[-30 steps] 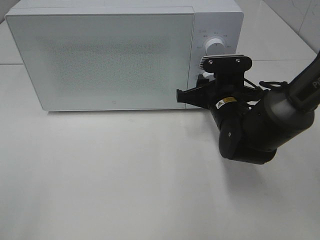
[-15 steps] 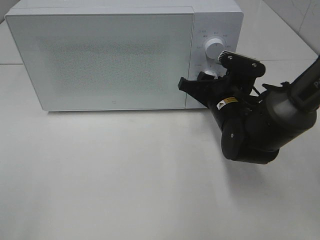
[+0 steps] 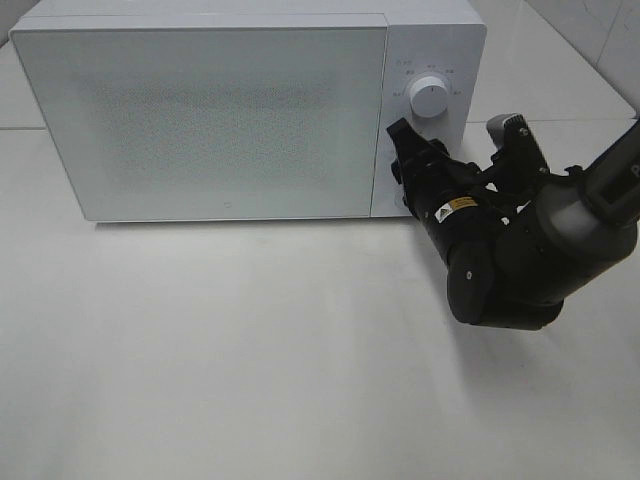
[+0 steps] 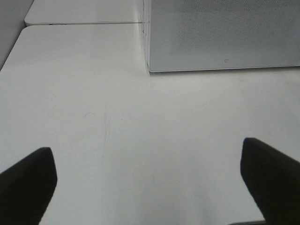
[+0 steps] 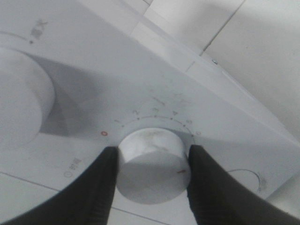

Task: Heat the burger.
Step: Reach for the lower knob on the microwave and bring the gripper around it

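The burger is hidden; the white microwave [image 3: 220, 110] has its door shut and nothing shows through it. My right gripper [image 3: 408, 165] is at the microwave's control panel, shut on the lower white dial [image 5: 152, 164], one finger [image 5: 93, 187] on each side of it. The upper dial [image 3: 428, 97] is free; it also shows in the right wrist view [image 5: 21, 98]. My left gripper [image 4: 150, 187] is open and empty above the bare table, in front of the microwave's left corner [image 4: 154, 65]. It is out of the exterior view.
The white table [image 3: 250, 350] stretches in front of the microwave. My bulky black right arm [image 3: 520, 260] stands to the right of the microwave's front. A tiled wall corner [image 3: 600, 30] is at the far right.
My right wrist has rolled clockwise while clamped on the lower dial; its camera mount swung from above the dial round to the right. The left arm has not visibly moved.
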Robot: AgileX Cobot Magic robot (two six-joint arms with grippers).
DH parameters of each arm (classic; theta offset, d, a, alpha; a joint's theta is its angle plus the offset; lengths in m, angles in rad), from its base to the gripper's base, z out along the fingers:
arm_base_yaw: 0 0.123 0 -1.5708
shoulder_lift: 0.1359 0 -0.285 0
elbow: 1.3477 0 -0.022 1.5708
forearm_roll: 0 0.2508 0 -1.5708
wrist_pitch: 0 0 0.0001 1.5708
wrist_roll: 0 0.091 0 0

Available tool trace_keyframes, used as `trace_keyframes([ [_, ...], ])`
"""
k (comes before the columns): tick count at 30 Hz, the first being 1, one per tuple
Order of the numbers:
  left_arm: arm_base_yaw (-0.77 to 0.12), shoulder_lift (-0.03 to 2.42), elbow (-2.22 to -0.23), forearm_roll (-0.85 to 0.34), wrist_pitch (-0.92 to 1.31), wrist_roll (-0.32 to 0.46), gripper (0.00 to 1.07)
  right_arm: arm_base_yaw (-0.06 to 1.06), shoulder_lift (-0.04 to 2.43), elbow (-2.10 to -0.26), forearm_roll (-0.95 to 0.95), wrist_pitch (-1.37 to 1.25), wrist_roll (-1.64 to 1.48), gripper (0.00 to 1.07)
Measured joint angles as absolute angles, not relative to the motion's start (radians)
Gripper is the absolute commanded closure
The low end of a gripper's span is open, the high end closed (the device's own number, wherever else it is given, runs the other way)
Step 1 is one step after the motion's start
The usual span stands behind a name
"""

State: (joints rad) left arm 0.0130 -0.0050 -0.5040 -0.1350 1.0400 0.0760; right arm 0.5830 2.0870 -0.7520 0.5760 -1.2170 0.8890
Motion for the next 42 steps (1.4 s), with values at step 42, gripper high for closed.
trace_keyframes([
  [42, 0.013, -0.005, -0.504, -0.135, 1.04, 0.076, 0.07, 0.584, 2.09, -0.755, 0.59, -1.231, 1.738, 1.05],
])
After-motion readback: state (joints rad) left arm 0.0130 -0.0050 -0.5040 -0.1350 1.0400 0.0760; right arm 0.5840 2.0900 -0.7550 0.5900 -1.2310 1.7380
